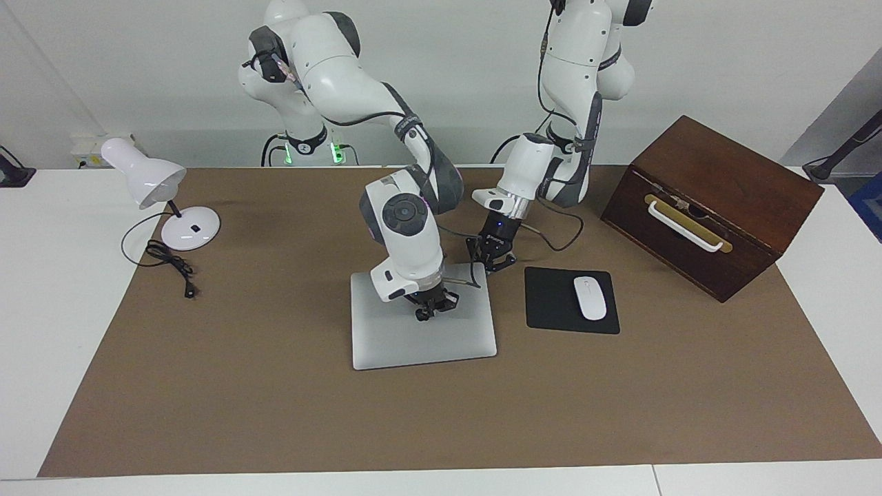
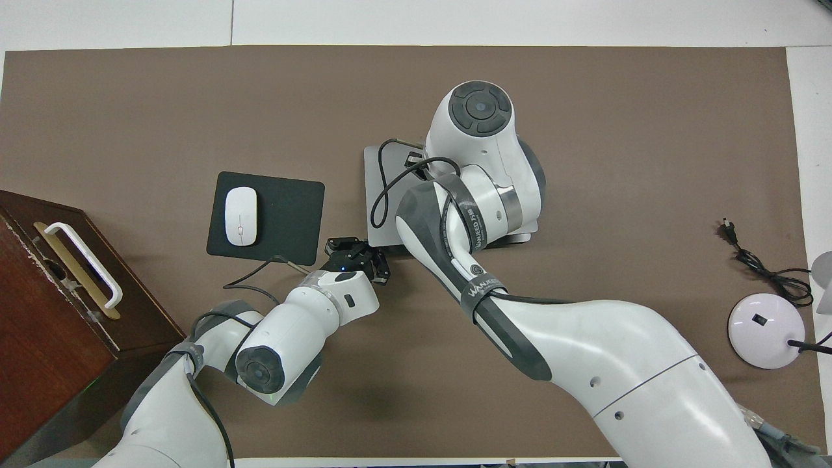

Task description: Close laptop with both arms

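The thin silver-grey metal laptop (image 1: 422, 331) lies shut, centre frame. The right gripper (image 1: 433, 308), fingertips together and empty, rests on its lid; the left gripper (image 1: 493, 262), likewise shut and empty, hangs at its upper-right corner.

Silver laptop (image 1: 420, 337), shut flat, mid-table

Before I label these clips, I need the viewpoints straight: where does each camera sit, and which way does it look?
Facing view: high across the table, looking at the robots; both arms show with bases, the right gripper on the closed laptop, the left gripper at its far right corner.
Overhead view: above the robots' end, looking steeply down; arms enter from below.
Shared: laptop, mouse, mouse pad, wooden box, lamp.
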You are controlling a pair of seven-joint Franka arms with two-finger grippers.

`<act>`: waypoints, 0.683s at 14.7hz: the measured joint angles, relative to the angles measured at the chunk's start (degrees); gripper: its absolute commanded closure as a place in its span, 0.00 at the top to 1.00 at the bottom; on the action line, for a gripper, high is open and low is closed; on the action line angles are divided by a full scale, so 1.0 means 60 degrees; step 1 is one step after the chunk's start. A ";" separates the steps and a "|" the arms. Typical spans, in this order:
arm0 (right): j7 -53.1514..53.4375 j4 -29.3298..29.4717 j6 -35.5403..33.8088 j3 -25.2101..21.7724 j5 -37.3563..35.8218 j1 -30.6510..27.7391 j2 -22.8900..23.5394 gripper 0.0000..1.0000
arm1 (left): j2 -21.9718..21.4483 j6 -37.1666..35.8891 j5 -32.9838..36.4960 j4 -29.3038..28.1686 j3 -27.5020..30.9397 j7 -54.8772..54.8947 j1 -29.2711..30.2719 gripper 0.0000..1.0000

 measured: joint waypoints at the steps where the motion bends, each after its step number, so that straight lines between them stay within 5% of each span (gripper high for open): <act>1: -0.0025 0.0000 -0.0022 0.0002 0.0037 -0.0026 0.0000 0.00 | 0.0000 0.0000 0.0000 0.0000 0.0000 0.0000 0.0000 0.00; 10: -0.0032 0.0029 -0.0154 -0.0004 0.0060 -0.0079 -0.0009 0.00 | 0.0002 0.0008 0.0000 -0.0001 0.0000 0.0000 0.0000 0.00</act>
